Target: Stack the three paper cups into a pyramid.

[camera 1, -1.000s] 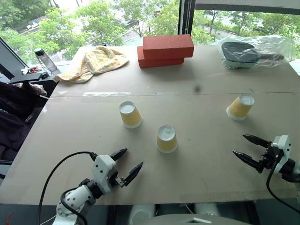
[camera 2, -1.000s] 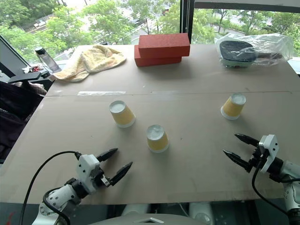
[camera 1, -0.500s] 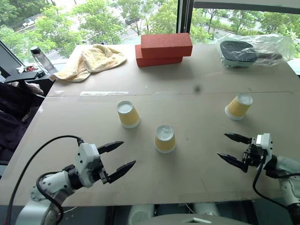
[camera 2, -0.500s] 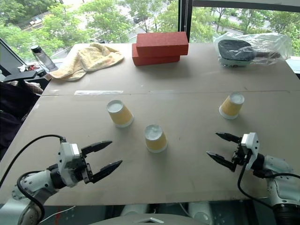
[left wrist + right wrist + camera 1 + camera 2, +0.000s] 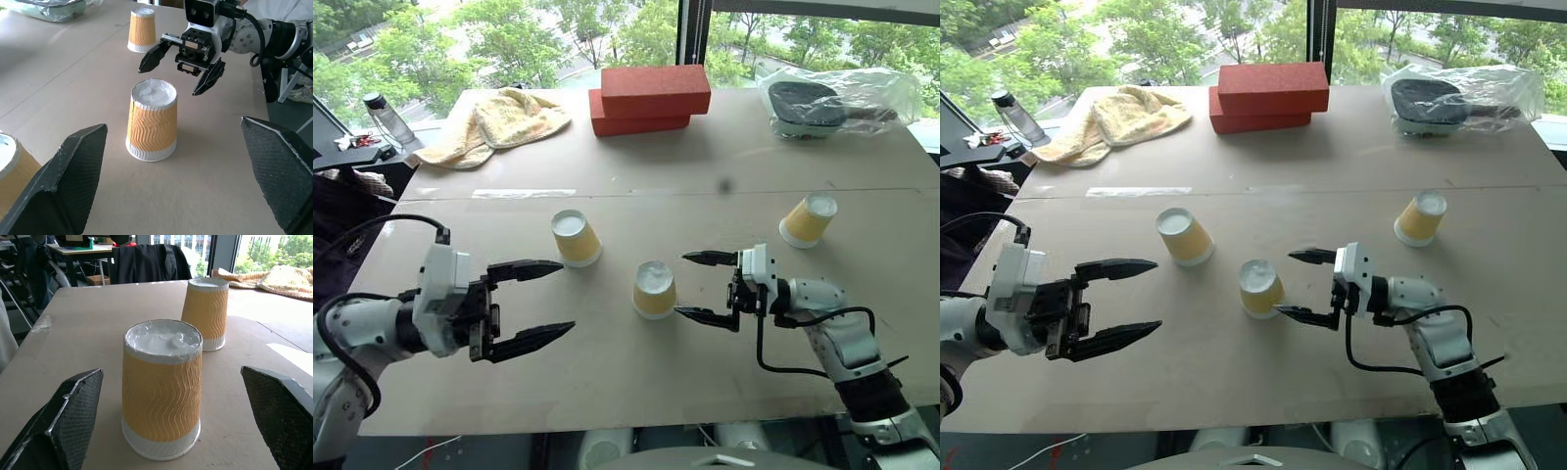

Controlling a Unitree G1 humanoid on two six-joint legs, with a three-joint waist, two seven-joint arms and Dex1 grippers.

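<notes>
Three yellow-orange paper cups stand upside down and apart on the brown table: one at the left [image 5: 576, 238], one in the middle [image 5: 653, 290], one at the right [image 5: 808, 219]. My right gripper [image 5: 682, 285] is open and points left, its fingertips just right of the middle cup, not touching it. In the right wrist view that cup [image 5: 162, 389] stands between the spread fingers, with the left cup [image 5: 204, 315] behind it. My left gripper [image 5: 566, 296] is open too, hovering left of the middle cup [image 5: 152, 121] and pointing right, nothing in it.
Two stacked red bricks [image 5: 651, 98] lie at the back centre. A yellow towel [image 5: 494, 122] is at the back left. At the back right is a plastic bag [image 5: 832, 103] with a dark object inside. A bottle [image 5: 384, 117] stands beyond the table's left edge.
My right gripper has swept left from the table's right side up to the middle cup. The left gripper has risen and turned to point right. Both stay open; the cups have not moved.
</notes>
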